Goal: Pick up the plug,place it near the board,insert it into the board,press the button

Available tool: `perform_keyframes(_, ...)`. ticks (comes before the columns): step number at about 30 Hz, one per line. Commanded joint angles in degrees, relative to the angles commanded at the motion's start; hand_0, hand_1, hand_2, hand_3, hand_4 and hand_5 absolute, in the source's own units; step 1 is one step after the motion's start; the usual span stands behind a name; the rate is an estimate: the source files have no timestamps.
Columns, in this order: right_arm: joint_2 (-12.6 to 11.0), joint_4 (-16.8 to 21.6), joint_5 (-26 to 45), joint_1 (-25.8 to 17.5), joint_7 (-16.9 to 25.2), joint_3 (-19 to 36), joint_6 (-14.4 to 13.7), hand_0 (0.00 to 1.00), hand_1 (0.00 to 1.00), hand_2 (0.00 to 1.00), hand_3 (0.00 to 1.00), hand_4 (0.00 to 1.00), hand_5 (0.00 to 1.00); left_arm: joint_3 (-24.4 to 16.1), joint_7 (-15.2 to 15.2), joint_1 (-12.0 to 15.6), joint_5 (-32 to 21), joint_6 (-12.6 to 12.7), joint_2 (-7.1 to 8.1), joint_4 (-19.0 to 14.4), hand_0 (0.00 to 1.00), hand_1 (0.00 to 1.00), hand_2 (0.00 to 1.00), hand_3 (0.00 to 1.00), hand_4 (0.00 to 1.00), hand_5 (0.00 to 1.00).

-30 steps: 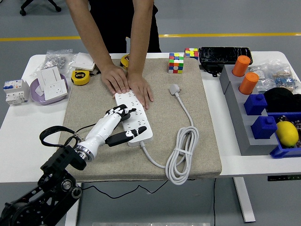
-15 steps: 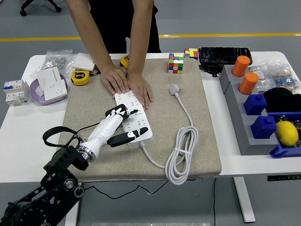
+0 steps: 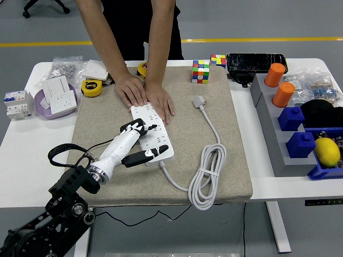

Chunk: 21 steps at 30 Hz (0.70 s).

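On your table (image 3: 21, 150) a mat (image 3: 102, 115) fills the middle. The board (image 3: 155, 136) lies on the mat, left of centre, with a person's hands (image 3: 144, 96) pressed flat on its far end. Your left robot hand (image 3: 135, 143) rests over the board's near end. It holds the black plug. The board's own white plug (image 3: 199, 100) lies on the mat to the board's right, and its cable (image 3: 206, 182) coils nearer you. Two puzzle cubes (image 3: 201, 71) sit behind the white plug. A tape measure (image 3: 91, 88) lies left of the mat.

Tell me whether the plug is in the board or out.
Out. The plug is held in the left hand, over the power strip, its cable trailing left.
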Motion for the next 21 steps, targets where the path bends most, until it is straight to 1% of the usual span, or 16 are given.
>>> perform_keyframes(6,0.03,0.0,-0.07,0.07,-0.02,0.2,0.01,0.796,0.703,0.713,0.752,0.998,0.998,1.11,0.18,-0.67,-0.02,-0.31,-0.21,0.41,0.998,0.983,0.917,0.9,0.998,0.998)
perform_keyframes(14,-0.02,0.0,-0.17,0.07,-0.06,0.4,0.02,0.795,0.704,0.712,0.752,0.998,0.998,1.3,0.13,-1.37,-0.11,-0.38,-0.53,1.17,0.998,0.983,0.915,0.901,0.998,0.998)
perform_keyframes(21,-0.01,0.0,-0.12,0.18,-0.02,0.44,0.02,0.796,0.703,0.713,0.752,0.998,0.998,0.92,-0.29,-1.58,0.04,-0.1,-0.44,0.24,0.998,0.981,0.912,0.902,0.998,0.998)
